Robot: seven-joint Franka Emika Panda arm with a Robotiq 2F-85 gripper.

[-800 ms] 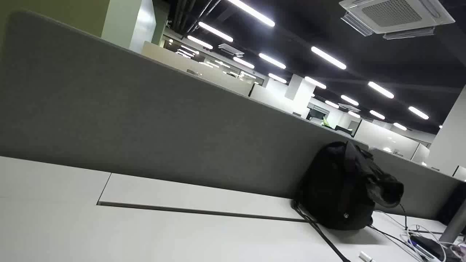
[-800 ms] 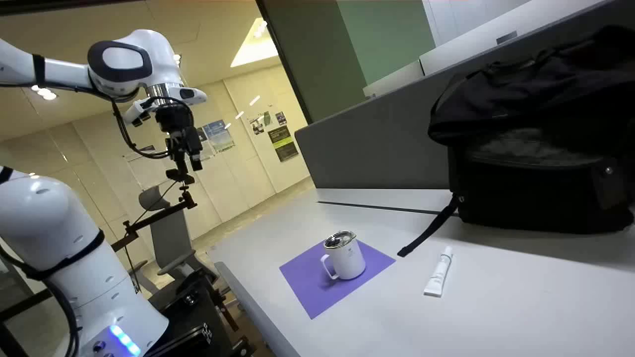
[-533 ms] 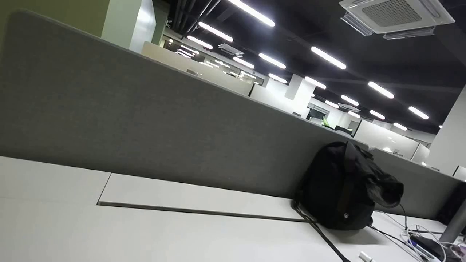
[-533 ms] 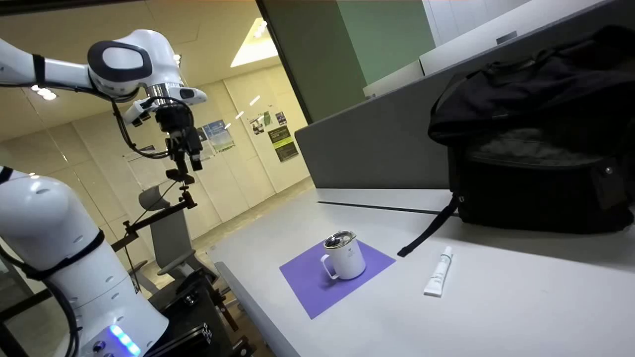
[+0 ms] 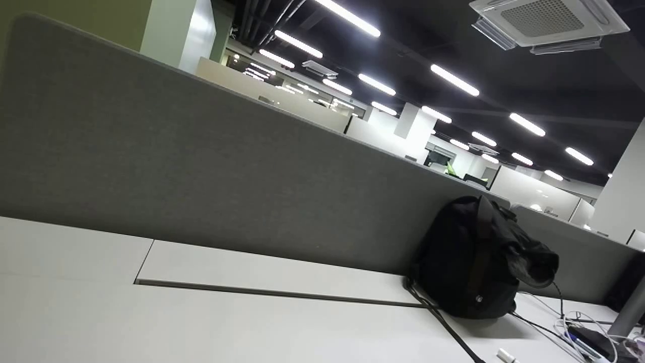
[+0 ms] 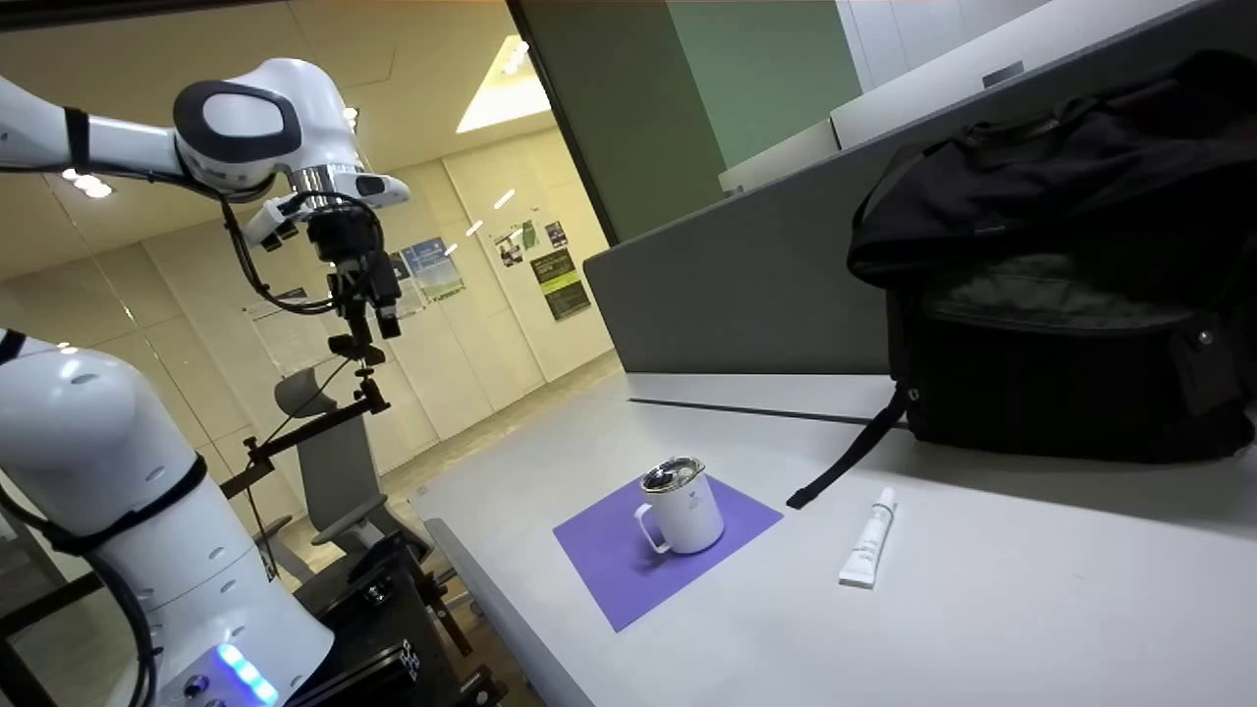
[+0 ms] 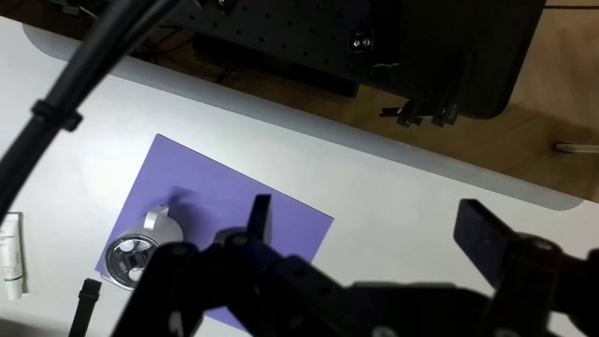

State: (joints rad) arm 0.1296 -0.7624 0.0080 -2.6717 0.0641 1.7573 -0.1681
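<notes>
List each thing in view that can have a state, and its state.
hand: open, holding nothing
mat: flat on the desk
mug: upright on the mat; fill can't be told
lid: on the mug
tube: lying down
cap: on the tube
bag: standing on the desk; open or closed can't be told
strap: end lying loose
base light: lit blue
ceiling lights: on

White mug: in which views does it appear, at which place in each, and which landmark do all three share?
In an exterior view: not there; a ceiling unit shows at upper right.
In an exterior view: the white mug below centre, on the purple sheet.
In the wrist view: lower left, left of the open gripper.
Shared landmark: the black strap, visible in all three views.
</notes>
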